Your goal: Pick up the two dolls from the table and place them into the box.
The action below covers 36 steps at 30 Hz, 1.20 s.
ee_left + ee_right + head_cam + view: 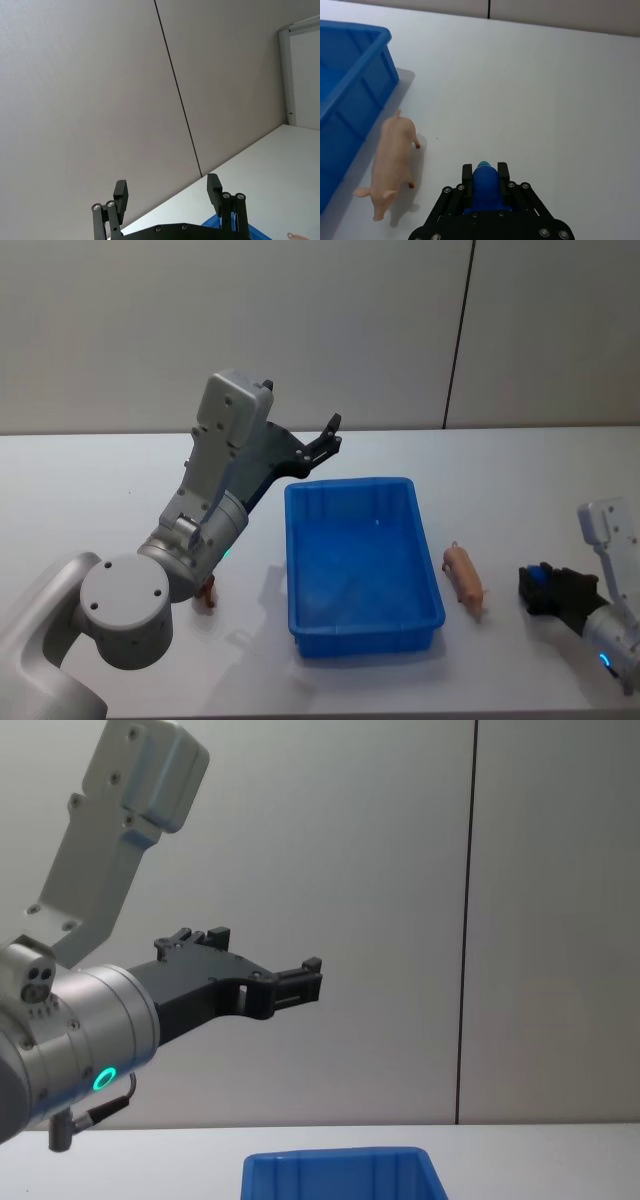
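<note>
Where one box (350, 483) sits, two dolls (466, 578) (207, 593) flank it.

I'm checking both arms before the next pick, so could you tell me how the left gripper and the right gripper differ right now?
The left gripper is held high above the table, by the blue box's far corner; the right gripper sits low, to the right of the pink pig doll. The left gripper is open and empty; the right gripper is shut on a small blue object. Both are black two-finger grippers.
</note>
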Tool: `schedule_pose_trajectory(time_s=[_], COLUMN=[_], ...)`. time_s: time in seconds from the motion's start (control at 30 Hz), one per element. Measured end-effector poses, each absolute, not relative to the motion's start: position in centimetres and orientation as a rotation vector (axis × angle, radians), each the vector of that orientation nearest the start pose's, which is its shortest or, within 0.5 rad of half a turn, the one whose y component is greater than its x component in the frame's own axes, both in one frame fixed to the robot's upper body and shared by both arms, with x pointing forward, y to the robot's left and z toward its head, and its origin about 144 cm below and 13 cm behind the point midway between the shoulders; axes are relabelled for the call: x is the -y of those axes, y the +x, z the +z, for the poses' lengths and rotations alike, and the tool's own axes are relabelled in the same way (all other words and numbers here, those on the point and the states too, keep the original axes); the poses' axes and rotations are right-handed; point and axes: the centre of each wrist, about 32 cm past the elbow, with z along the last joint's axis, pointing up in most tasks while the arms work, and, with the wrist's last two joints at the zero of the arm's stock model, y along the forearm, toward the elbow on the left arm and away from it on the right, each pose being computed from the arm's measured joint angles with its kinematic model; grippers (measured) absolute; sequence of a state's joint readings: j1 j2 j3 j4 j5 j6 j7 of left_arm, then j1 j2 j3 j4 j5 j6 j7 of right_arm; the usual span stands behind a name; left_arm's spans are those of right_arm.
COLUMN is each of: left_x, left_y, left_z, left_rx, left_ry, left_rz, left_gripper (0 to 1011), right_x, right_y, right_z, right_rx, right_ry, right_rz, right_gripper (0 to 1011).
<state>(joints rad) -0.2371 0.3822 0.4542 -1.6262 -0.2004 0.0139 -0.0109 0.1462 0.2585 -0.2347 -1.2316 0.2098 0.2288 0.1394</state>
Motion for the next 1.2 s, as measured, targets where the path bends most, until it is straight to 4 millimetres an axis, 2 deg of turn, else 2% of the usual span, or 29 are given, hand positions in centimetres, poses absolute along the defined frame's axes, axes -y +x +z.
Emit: schedule_pose_trajectory(time_s=[0.23,0.57,0.9,1.2], left_x=[-19.8,-19.8,-19.8,-19.8], left_y=[49.2,49.2,49.2,49.2], left_z=[120.4,120.4,120.4,120.4], left_rx=[0.268,0.268,0.268,0.268], left_ry=[0.061,0.061,0.061,0.061], left_rz=[1.124,1.124,1.124,1.124], left_gripper=[1001,1001,1001,1001], right_x=[25.8,24.9,23.3,20.9], right_y=[48.6,48.9,49.5,50.7], right_z=[108.4,110.5,112.5,113.8], right_rx=[-0.238,-0.126,-0.043,0.007], right_ry=[-0.38,-0.287,-0.184,-0.106], right_rz=[-1.259,-1.218,-1.128,-0.997], right_gripper=[240,192,149,135])
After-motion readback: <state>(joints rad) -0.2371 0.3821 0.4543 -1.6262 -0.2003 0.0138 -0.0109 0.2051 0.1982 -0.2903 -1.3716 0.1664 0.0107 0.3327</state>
